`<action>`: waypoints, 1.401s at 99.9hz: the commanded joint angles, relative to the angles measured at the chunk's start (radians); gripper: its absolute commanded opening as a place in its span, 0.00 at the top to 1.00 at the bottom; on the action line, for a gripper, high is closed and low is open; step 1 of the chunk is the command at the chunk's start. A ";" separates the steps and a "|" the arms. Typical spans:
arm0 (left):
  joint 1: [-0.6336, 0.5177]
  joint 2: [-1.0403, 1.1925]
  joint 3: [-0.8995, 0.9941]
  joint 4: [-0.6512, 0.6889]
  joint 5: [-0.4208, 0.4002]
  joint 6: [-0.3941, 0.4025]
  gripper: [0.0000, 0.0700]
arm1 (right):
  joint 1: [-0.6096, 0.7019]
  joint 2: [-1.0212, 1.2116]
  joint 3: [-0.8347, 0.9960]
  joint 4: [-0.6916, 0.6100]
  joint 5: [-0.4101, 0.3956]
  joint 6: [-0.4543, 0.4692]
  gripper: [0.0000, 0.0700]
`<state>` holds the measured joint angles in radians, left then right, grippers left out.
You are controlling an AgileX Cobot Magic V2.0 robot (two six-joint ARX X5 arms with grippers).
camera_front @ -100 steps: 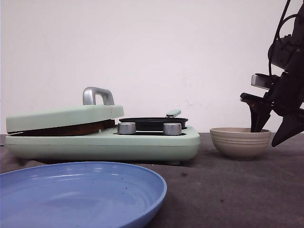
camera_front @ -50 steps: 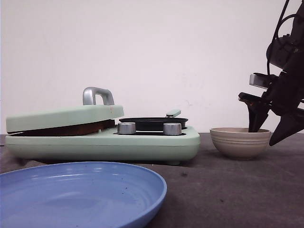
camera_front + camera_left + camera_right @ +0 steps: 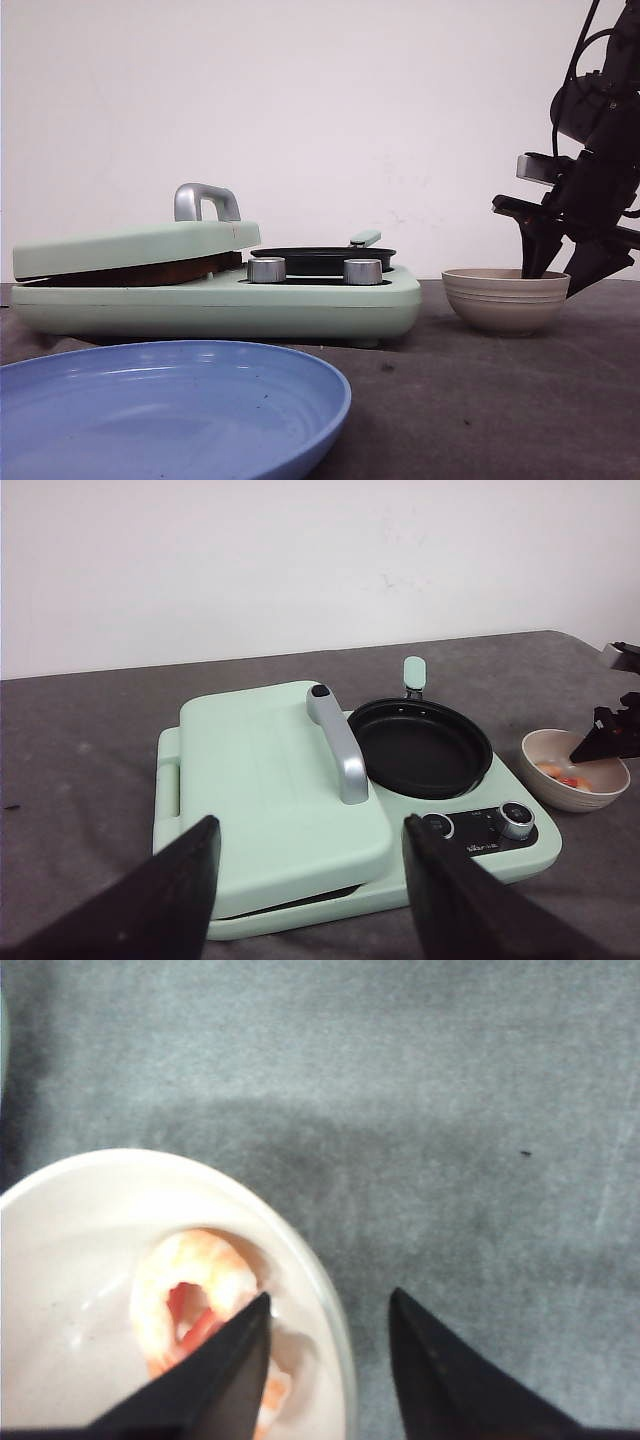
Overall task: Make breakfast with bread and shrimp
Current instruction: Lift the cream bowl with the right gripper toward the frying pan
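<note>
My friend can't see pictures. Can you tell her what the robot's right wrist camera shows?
A curled pink-orange shrimp lies in a pale bowl on a grey table. The right end effector is open, with one dark finger over the bowl by the shrimp and the other outside the rim, over the table.

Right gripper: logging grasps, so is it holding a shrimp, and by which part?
Nothing held. The right gripper is open, straddling the bowl rim; the shrimp lies loose inside.
</note>
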<state>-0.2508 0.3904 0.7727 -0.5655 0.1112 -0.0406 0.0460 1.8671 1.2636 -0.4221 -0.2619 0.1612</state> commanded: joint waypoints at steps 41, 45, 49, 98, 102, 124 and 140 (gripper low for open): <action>-0.002 0.001 0.005 0.011 -0.003 -0.001 0.60 | 0.005 0.061 0.019 -0.012 0.000 0.011 1.00; -0.002 0.001 0.005 0.011 -0.004 -0.001 0.60 | 0.005 0.061 0.019 -0.012 0.000 0.011 1.00; -0.002 0.001 0.005 0.011 -0.004 -0.001 0.60 | 0.005 0.061 0.019 -0.012 0.000 0.011 1.00; -0.002 0.001 0.005 0.011 -0.004 -0.001 0.60 | 0.005 0.011 0.019 0.003 -0.053 0.021 1.00; -0.002 0.001 0.005 0.011 -0.003 -0.001 0.60 | 0.005 -0.004 0.019 0.005 -0.053 0.021 1.00; -0.002 0.001 0.005 0.011 -0.004 -0.001 0.60 | 0.009 -0.098 0.019 0.039 -0.056 0.021 1.00; -0.002 0.001 0.005 0.011 -0.004 -0.001 0.60 | 0.035 -0.168 0.019 0.105 -0.060 0.019 1.00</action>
<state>-0.2508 0.3904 0.7727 -0.5652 0.1101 -0.0406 0.0631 1.7115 1.2671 -0.3481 -0.3141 0.1734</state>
